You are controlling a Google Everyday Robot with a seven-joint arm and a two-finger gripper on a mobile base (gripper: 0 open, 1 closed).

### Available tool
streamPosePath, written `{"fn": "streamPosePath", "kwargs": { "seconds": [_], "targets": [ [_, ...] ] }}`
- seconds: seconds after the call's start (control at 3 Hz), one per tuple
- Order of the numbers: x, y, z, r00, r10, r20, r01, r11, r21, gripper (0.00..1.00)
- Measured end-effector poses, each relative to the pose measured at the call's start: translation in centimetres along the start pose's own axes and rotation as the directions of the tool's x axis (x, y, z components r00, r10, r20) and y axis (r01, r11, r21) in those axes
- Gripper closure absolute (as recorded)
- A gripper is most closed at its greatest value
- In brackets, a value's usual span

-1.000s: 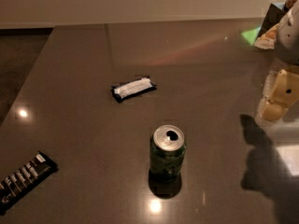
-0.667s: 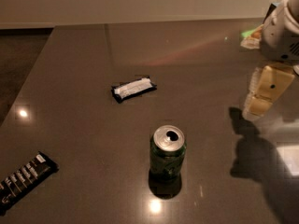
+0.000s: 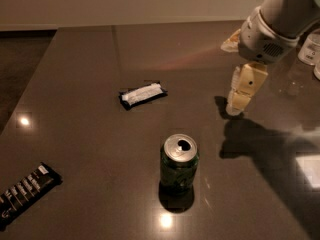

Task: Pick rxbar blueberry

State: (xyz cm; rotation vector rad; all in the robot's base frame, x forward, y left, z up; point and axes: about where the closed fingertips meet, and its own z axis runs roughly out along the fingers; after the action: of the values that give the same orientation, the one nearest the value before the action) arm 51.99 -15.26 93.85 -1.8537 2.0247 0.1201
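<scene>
The rxbar blueberry [image 3: 142, 94] is a small flat wrapper with a whitish face and dark ends, lying on the dark table [image 3: 85, 54] left of centre. My gripper [image 3: 237, 101] hangs from the white arm at the upper right, low over the table, well to the right of the bar and apart from it. Nothing shows in it.
A green soda can [image 3: 179, 162] stands upright in front of the bar, between it and the table's front. A longer black bar with white lettering [image 3: 26, 188] lies at the lower left. A pale container [image 3: 310, 46] stands at the right edge.
My arm and gripper have moved left into view, toward the table's middle and lower over it. The bar, the can and the black bar have not moved.
</scene>
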Motion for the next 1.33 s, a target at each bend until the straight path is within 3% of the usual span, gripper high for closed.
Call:
{"fn": "streamPosePath", "kwargs": {
  "seconds": [0.33,1.0,1.33],
  "targets": [
    [-2.8,-2.1,3.3,0.995,-0.065,0.071,0.067,0.9972,-0.032,0.0],
    [-7.4,-3.3,9.1,0.978,-0.147,0.15,0.167,0.9776,-0.128,0.0],
    [-9.4,-3.6,11.1,0.966,-0.18,0.186,0.212,0.9627,-0.169,0.0]
  ]
}}
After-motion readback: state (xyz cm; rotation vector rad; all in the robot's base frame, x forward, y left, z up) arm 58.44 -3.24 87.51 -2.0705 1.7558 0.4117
